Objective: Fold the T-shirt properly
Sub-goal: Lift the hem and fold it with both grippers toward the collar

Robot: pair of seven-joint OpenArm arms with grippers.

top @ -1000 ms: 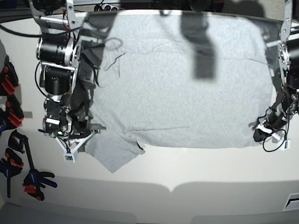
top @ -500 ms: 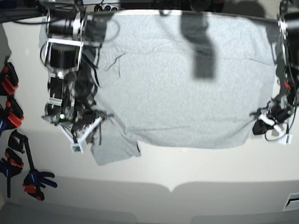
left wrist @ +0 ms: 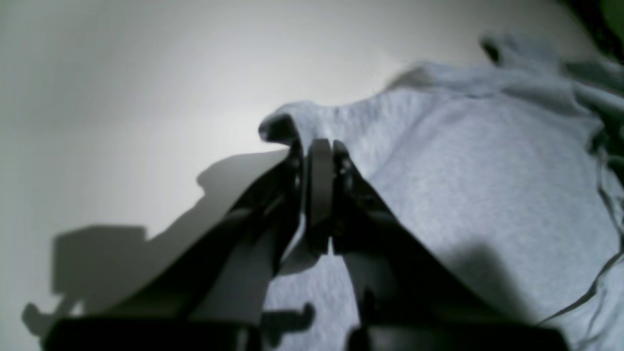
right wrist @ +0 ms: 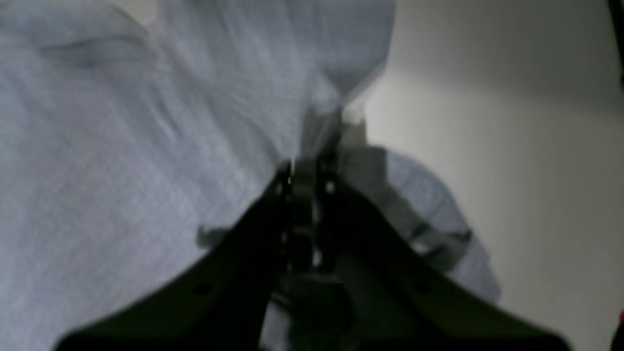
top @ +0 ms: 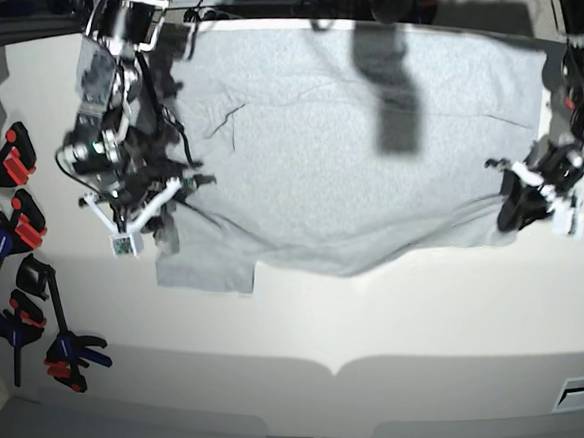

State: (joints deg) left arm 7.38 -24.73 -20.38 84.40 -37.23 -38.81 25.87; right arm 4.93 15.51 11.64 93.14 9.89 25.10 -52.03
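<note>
The light grey T-shirt (top: 357, 153) lies spread on the white table (top: 364, 334), plain side up, with no lettering in sight. My left gripper (top: 511, 214), on the base view's right, is shut on the shirt's near right corner and holds it off the table. In the left wrist view the gripper (left wrist: 314, 146) pinches a fold of the shirt (left wrist: 463, 170). My right gripper (top: 178, 196) is shut on the shirt's near left edge. The right wrist view shows that gripper (right wrist: 312, 168) closed on bunched cloth (right wrist: 122, 146). A sleeve (top: 208, 268) hangs below it.
Several black clamps with red and blue handles (top: 16, 225) lie along the table's left edge. Cables and a rail (top: 247, 0) run behind the shirt's far edge. A curved table seam (top: 342, 368) runs near the front.
Both grippers have risen and moved toward the far side with the shirt's near corners. The near hem has lifted and pulled back, and the left sleeve has shifted with it.
</note>
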